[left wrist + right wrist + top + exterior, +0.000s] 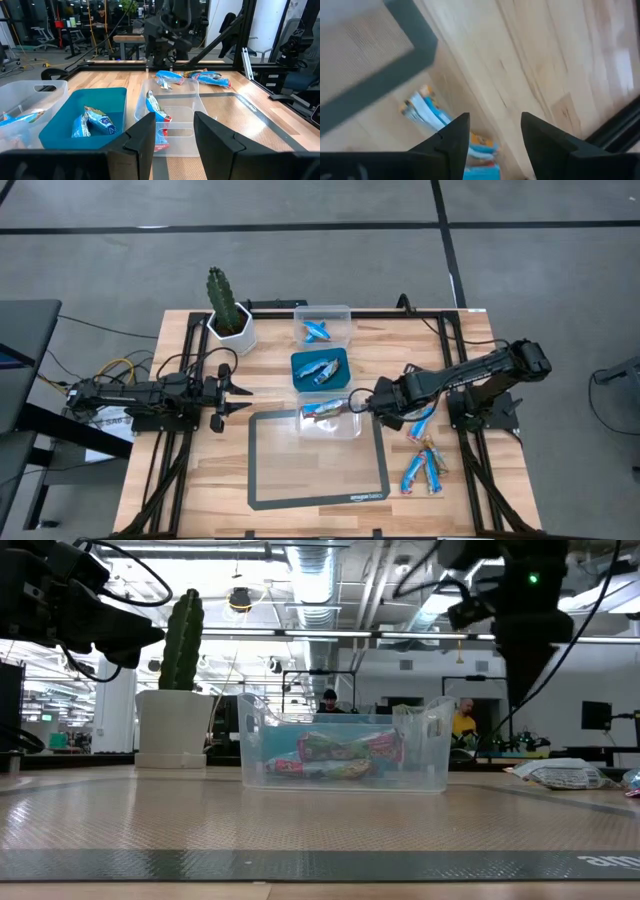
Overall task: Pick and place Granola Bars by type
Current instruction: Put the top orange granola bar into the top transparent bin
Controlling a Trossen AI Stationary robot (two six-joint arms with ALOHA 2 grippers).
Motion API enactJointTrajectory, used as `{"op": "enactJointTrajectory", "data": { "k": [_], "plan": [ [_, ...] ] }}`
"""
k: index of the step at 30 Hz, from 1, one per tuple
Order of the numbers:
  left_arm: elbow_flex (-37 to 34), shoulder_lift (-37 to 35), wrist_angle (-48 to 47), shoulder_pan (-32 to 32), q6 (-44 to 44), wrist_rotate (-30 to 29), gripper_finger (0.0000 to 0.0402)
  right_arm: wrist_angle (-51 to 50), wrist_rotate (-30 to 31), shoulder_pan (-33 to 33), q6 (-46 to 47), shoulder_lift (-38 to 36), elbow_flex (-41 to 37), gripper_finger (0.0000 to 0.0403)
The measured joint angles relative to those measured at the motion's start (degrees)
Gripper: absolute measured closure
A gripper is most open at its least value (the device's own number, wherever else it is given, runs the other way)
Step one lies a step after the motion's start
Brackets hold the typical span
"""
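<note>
**Empty pincer beside the clear bin**

My right pincer (358,404) hangs spread and empty by the clear bin (330,420) at the table's middle. Loose bars (424,470) lie near the right edge. My wrist could clip that bin's wall. Left pincer (238,392) waits spread; the mat (318,470) offers room.

1. Grey mat (318,498) lies on the wooden table (200,480), taken as landmark.
2. Potted cactus (228,312) stands at the table's far-left corner, well apart from the mat.
3. Two people (330,700) in the room beyond the table.
</note>
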Motion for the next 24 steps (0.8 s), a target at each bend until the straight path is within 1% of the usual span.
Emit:
{"op": "enactJointTrajectory", "data": {
  "k": [3, 7, 12, 15, 24],
  "plan": [
    [0.02, 0.0, 0.01, 0.02, 0.24, -0.02, 0.0273, 0.89, -3.21, -1.12, -0.16, 0.0, -2.55, 0.0233],
    [0.0, 0.0, 0.01, 0.0, 0.24, -0.02, 0.0273, 5.93, -9.09, -3.2, -2.7, 0.05, -6.71, 0.0236],
    [0.0, 0.0, -0.01, 0.02, 0.58, -0.02, 0.0273, 11.14, -13.66, -4.94, -5.93, 0.04, -9.66, 0.0236],
    [0.02, 0.0, -0.01, 0.0, 0.24, -0.02, 0.0273, 11.5, -15.0, -5.14, -6.8, 0.05, -10.23, 0.0237],
    [0.0, 0.0, -0.01, 0.0, 0.35, -0.02, 0.0273, 11.67, -15.07, -5.11, -11.71, 0.11, -10.25, 0.0241]
  ]
}}
